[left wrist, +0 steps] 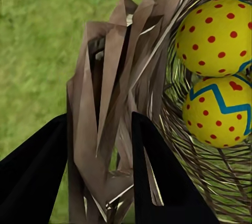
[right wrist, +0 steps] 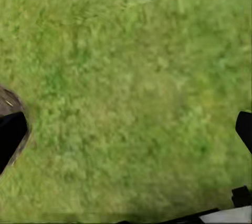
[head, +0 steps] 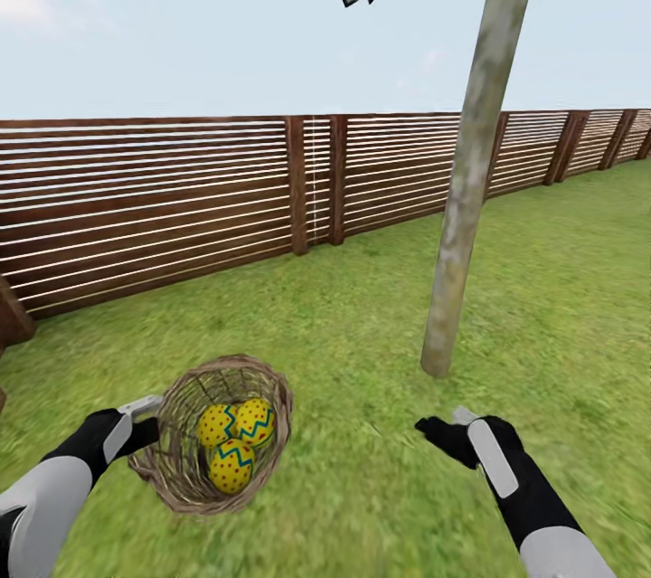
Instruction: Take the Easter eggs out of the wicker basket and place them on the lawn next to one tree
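The two arms come in from the lower corners of the head view. The left tool (head: pixel 152 420) is at the wicker basket's (head: pixel 185 469) outer wall. In the left wrist view its two dark fingers (left wrist: pixel 157 176) stand on either side of the braided rim (left wrist: pixel 113 103), closed onto it, so this tool is gripping the basket. The basket looks tilted, its mouth turned up toward the head camera. Whether it is lifted off the grass or resting on it I cannot tell.

The lawn (head: pixel 561 289) spreads out wide and open all round, bounded at the back by the slatted wooden fence (head: pixel 181 198). The tree (head: pixel 466 189) rises from the grass ahead and to the right of the basket. Its pale trunk leans slightly and its base is well apart from the basket but nearer the right arm.

The right tool (head: pixel 449 430) hovers over bare grass between basket and trunk. In the right wrist view its fingers (right wrist: pixel 10 134) sit wide apart at the frame's edges with nothing between them, so it is open and empty.

All three Easter eggs (head: pixel 233 442) lie clustered and touching inside the basket. They lie to the left of the free right tool, just across a short stretch of grass. That is the relation the next move likely turns on. The right arm reaches left into the open mouth, then carries each egg back right toward the trunk. The rim is the one edge to clear, and the grass by the trunk offers ample room.
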Motion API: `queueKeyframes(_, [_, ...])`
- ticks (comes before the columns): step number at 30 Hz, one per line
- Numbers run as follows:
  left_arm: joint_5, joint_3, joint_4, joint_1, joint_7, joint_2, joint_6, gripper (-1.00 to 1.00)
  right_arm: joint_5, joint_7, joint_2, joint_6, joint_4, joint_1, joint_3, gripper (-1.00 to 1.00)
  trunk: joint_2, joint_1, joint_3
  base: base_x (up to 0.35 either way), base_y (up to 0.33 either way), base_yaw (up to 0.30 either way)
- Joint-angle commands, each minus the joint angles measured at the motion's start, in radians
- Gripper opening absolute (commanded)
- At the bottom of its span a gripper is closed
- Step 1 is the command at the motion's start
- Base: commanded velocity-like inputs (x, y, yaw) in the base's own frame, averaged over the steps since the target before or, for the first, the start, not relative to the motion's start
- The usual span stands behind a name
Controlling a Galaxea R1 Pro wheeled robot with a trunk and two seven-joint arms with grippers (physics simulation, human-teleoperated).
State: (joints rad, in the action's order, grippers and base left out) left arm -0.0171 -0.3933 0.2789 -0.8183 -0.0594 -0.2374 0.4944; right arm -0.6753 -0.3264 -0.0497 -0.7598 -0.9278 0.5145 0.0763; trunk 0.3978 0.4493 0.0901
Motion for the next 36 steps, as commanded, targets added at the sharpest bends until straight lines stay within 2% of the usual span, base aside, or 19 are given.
queueKeyframes(1, [0.003, -0.004, 0.002, -0.001, 0.012, -0.001, 0.016, -1.0, -0.017, 0.01, 0.0, -0.024, -0.007, 0.001, 0.015, 1.0, 0.002, 0.001, 0.002, 0.0, 0.0, 0.0])
queueKeyframes(3, [0.002, -0.004, 0.02, -0.001, 0.095, -0.001, 0.06, -1.0, -0.021, 0.09, -0.001, -0.049, -0.03, 0.001, 0.036, 1.0, 0.002, 0.001, 0.002, 0.0, 0.0, 0.0])
queueKeyframes(4, [0.001, -0.004, 0.025, -0.002, 0.116, -0.003, 0.086, -1.0, -0.021, 0.104, -0.001, -0.067, -0.032, 0.003, 0.042, 1.0, 0.002, 0.001, 0.002, 0.0, 0.0, 0.0])
queueKeyframes(7, [0.0, -0.005, 0.028, -0.002, 0.124, -0.002, 0.119, -1.0, -0.03, 0.127, -0.012, -0.174, -0.031, 0.03, 0.065, 1.0, 0.002, 0.001, 0.002, 0.0, 0.0, 0.0])
queueKeyframes(8, [0.0, -0.005, 0.028, -0.002, 0.124, -0.003, 0.123, -1.0, -0.035, 0.143, -0.014, -0.196, -0.028, 0.034, 0.088, 1.0, 0.002, 0.001, 0.002, 0.0, 0.0, 0.0])
queueKeyframes(12, [0.001, -0.005, 0.028, -0.002, 0.129, -0.003, 0.133, -1.0, -0.039, 0.235, -0.015, -0.285, -0.026, 0.032, 0.219, 1.0, 0.002, 0.001, 0.002, 0.0, 0.0, 0.0])
queueKeyframes(14, [0.002, -0.004, 0.028, -0.002, 0.131, -0.004, 0.132, -1.0, -0.043, 0.246, -0.015, -0.287, -0.028, 0.027, 0.242, 1.0, 0.002, 0.001, 0.002, 0.0, 0.0, 0.0])
queueKeyframes(19, [0.003, -0.006, 0.029, -0.002, 0.132, -0.002, 0.131, -1.0, -0.072, 0.249, -0.015, -0.287, -0.027, 0.022, 0.246, 1.0, 0.002, 0.001, 0.002, 0.039, 0.0, 0.0])
queueKeyframes(25, [0.002, -0.003, 0.029, -0.002, 0.13, 0.002, 0.131, -1.0, -0.073, 0.249, -0.015, -0.284, -0.026, 0.022, 0.244, 1.0, 0.002, 0.001, 0.002, 0.286, -0.048, 0.0])
queueKeyframes(36, [0.002, -0.002, 0.029, -0.002, 0.13, 0.006, 0.131, -1.0, -0.071, 0.248, -0.015, -0.28, -0.028, 0.02, 0.246, 1.0, 0.002, 0.001, 0.002, 0.216, -0.221, 0.0])
